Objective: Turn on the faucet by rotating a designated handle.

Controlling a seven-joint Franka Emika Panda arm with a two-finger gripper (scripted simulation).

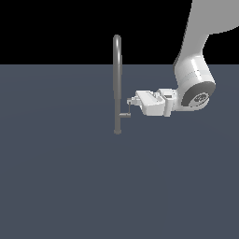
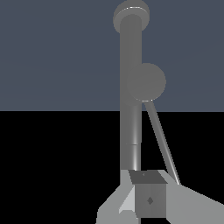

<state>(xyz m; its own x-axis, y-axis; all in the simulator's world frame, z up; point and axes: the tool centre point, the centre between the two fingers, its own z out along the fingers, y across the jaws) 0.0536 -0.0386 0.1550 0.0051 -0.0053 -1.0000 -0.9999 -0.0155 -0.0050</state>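
Gripper (image 2: 151, 199) at handle (image 1: 126, 112) rod, opening unclear; fingertips in view; faucet (image 1: 117, 84) beyond.

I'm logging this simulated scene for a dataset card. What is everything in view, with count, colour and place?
faucet: one, grey metallic, a tall slim tube with a hooked top, standing upright on the ground near the centre of the exterior view.
handle: one, grey, a short stub off the lower part of the tube with a thin rod lever, on the exterior view's right side of the faucet.
ground: one flat surface, dark blue-grey, filling the lower part of the exterior view; black background above it.
arm: one, white with a dark grey joint cap, reaching in from the exterior view's upper right.
tool: one, white-grey, right beside the handle's lever; whether it is open or shut cannot be told.
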